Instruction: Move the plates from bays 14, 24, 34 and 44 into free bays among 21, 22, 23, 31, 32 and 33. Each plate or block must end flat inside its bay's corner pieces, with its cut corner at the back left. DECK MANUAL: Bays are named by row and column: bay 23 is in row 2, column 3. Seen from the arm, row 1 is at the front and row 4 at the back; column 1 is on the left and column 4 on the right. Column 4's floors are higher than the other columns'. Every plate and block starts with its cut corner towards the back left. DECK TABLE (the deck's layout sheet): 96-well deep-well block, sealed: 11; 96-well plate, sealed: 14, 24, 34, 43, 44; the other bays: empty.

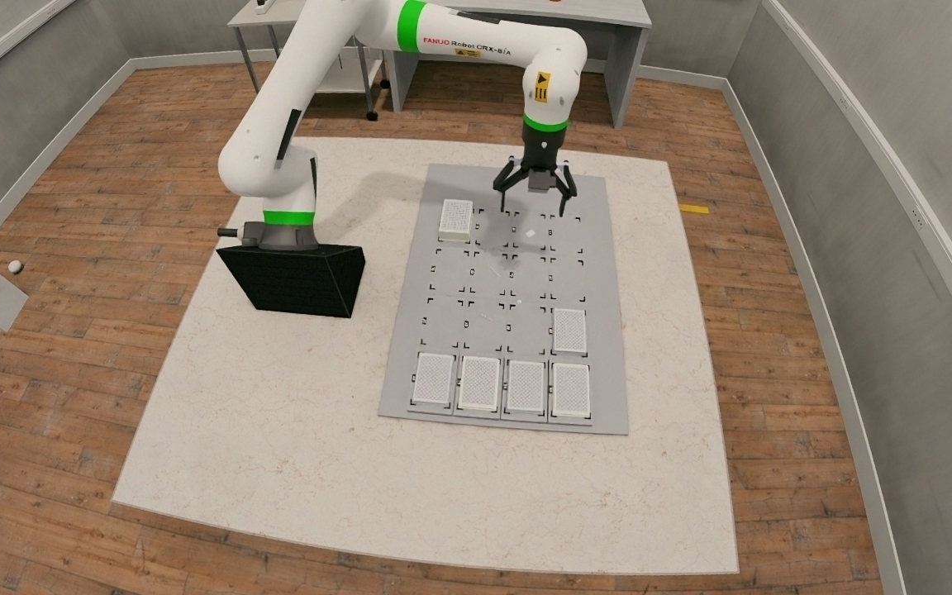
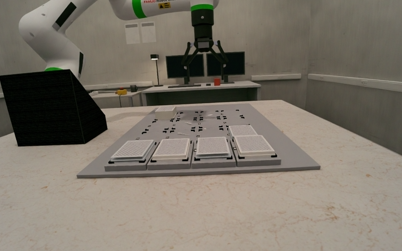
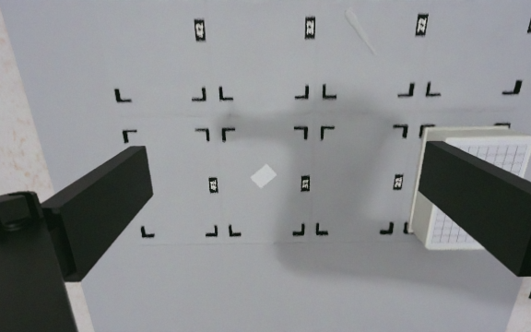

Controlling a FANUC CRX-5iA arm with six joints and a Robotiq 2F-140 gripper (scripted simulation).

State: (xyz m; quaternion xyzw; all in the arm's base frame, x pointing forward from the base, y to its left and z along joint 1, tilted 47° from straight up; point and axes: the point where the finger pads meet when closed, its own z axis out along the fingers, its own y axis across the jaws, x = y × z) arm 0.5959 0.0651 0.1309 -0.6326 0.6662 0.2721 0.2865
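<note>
Four sealed white plates lie in the raised column-4 bays on the grey deck (image 1: 609,281) (image 2: 290,154) (image 3: 265,281): bay 14 (image 1: 433,377) (image 2: 132,149), bay 24 (image 1: 479,382) (image 2: 171,147), bay 34 (image 1: 525,385) (image 2: 212,146) and bay 44 (image 1: 570,389) (image 2: 253,144). My gripper (image 1: 531,205) (image 2: 204,73) (image 3: 285,168) is open and empty. It hangs high above the column-1 end of the deck, over bays 31 and 41, far from those plates. Bays 21, 22, 23, 31, 32 and 33 hold no plate.
A fifth plate (image 1: 569,330) (image 2: 242,129) lies in bay 43. The tall deep-well block (image 1: 455,219) (image 2: 165,111) stands in bay 11. A small white square scrap (image 1: 530,233) (image 3: 264,176) lies in bay 31. The arm's black pedestal (image 1: 294,277) (image 2: 49,106) stands beside the deck.
</note>
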